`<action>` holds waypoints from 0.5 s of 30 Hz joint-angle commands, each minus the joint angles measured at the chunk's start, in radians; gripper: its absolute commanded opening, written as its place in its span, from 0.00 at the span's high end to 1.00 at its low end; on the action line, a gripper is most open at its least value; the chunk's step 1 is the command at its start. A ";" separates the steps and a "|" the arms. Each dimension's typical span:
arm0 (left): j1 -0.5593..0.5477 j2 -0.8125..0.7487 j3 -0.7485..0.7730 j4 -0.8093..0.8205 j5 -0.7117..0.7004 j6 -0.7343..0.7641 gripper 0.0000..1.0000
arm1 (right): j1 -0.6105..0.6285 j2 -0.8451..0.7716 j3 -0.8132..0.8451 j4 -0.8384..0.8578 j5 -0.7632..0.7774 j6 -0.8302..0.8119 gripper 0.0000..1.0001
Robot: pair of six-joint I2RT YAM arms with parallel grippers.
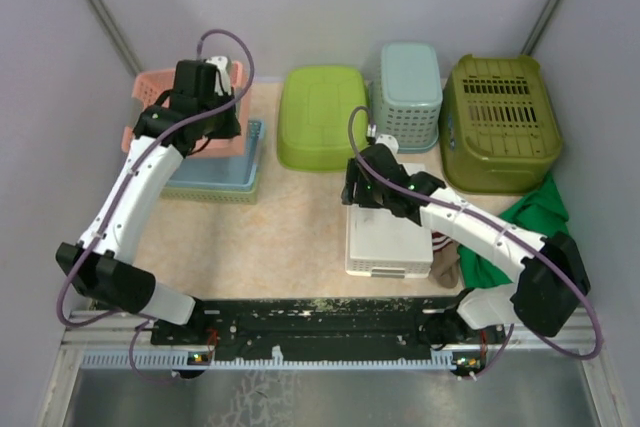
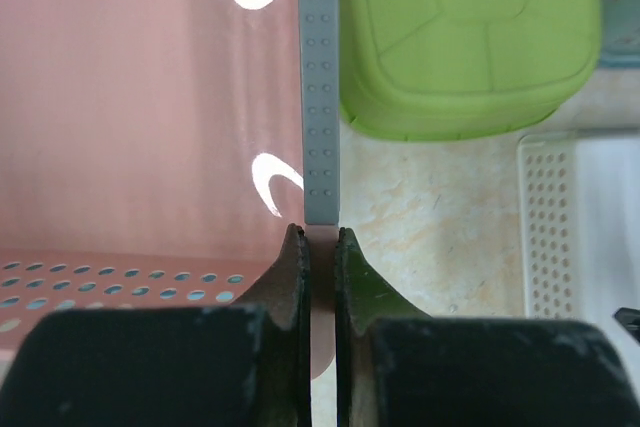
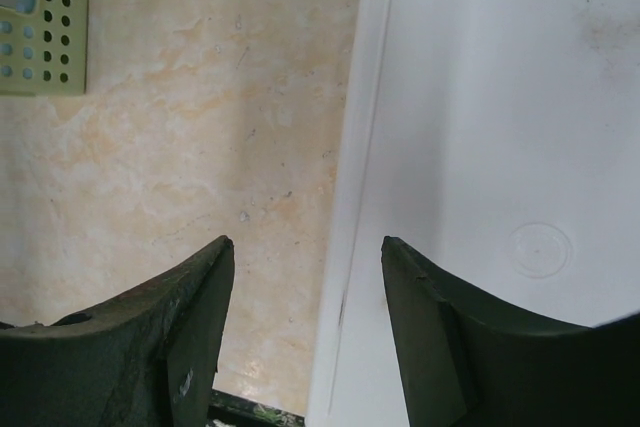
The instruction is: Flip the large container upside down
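Pink basket [image 2: 150, 97] in the left end effector [image 2: 320, 239] — glossy, smooth plastic, catching highlights. White container [image 3: 500, 97] under the right end effector [image 3: 307, 247] — matt plastic; surface [image 3: 200, 147] beside it marbled, stone-like.

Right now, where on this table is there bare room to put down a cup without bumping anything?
The widest bare patch of tabletop lies front-centre, bordered by the blue basket stack on the left, the white container on the right and the lime tub behind. The back row and right side, with the olive basket and green cloth, are crowded.
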 commanded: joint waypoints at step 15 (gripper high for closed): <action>-0.061 -0.237 0.186 0.055 0.749 -0.243 1.00 | -0.122 -0.348 0.090 -0.146 0.281 -0.087 0.39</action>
